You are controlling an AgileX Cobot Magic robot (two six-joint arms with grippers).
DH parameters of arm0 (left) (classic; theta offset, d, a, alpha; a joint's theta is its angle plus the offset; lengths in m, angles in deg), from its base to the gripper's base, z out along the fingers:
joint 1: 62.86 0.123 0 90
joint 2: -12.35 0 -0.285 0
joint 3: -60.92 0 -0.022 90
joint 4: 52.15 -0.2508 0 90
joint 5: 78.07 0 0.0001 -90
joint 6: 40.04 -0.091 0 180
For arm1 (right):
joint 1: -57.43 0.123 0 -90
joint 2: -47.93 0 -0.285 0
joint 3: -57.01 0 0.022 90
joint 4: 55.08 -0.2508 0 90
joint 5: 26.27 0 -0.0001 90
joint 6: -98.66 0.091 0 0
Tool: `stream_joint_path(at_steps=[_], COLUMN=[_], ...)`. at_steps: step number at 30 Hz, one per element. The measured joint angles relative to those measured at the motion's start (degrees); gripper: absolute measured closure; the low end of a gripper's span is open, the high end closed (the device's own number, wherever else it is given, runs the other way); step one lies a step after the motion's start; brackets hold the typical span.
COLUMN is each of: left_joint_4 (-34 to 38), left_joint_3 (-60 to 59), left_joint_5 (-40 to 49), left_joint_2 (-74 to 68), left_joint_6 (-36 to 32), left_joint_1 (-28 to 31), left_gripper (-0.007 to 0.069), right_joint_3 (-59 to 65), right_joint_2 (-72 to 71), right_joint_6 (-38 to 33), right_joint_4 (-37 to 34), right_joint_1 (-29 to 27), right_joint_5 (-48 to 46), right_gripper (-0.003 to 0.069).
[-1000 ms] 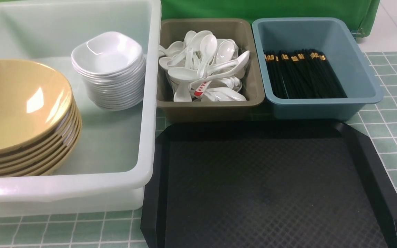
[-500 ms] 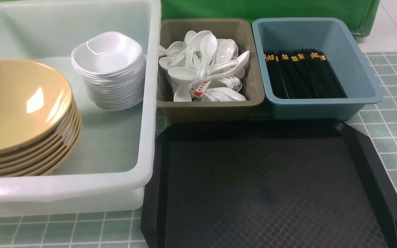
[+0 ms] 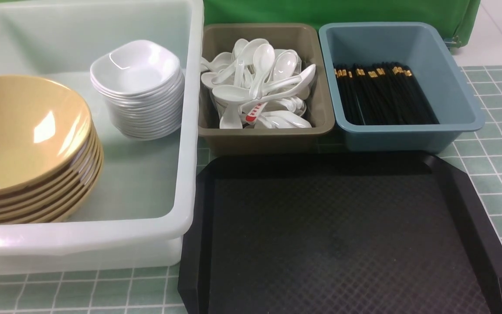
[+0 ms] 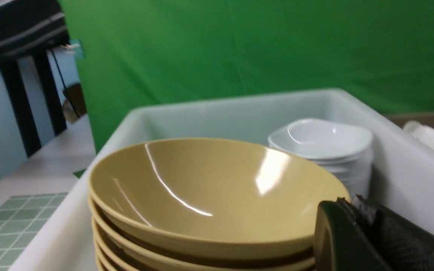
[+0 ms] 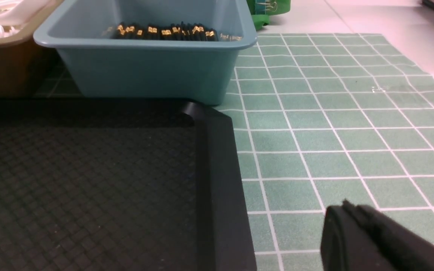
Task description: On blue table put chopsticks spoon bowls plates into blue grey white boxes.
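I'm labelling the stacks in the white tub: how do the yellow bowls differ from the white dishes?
The yellow bowls are round, wide and mustard; the white dishes are far smaller, white and rounded-square. The bowls sit at the near left of the white tub; the dishes stand farther back, by its right wall. Both are glossy, shallow, neatly nested stacks.

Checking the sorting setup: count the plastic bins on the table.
3: white tub on the robot's left, olive-grey bin in the middle, blue bin on the right.
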Motion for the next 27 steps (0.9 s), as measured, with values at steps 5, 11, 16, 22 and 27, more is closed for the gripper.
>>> stream_joint_path(at_steps=[5,11,16,22,27], left_joint_4=[-5.3,-6.7,-6.7,-6.7,-6.7], left_joint_3=[-6.5,-7.0,-7.0,-7.0,-7.0], left_joint_5=[-0.9,8.0,12.9,12.9,12.9], left_joint_2=[0.3,0.3,0.3,0.3,0.3], left_joint_6=[10.1,11.8,9.7,9.4,9.4], left_joint_1=[0.0,-0.5,-0.5,-0.5,-0.5], left_gripper=[0.0631,0.0632,0.0637,0.0637,0.0638], right_joint_3=[0.0,0.0,0.0,0.0,0.0], right_joint_2=[0.0,0.0,0.0,0.0,0.0], right_joint_6=[0.0,0.0,0.0,0.0,0.0], right_joint_4=[0.0,0.0,0.0,0.0,0.0], right_joint_1=[0.0,0.0,0.0,0.0,0.0], right_joint_5=[-0.1,-0.1,-0.2,-0.2,-0.2], right_gripper=[0.0608,0.0603,0.0599,0.0591,0.0587])
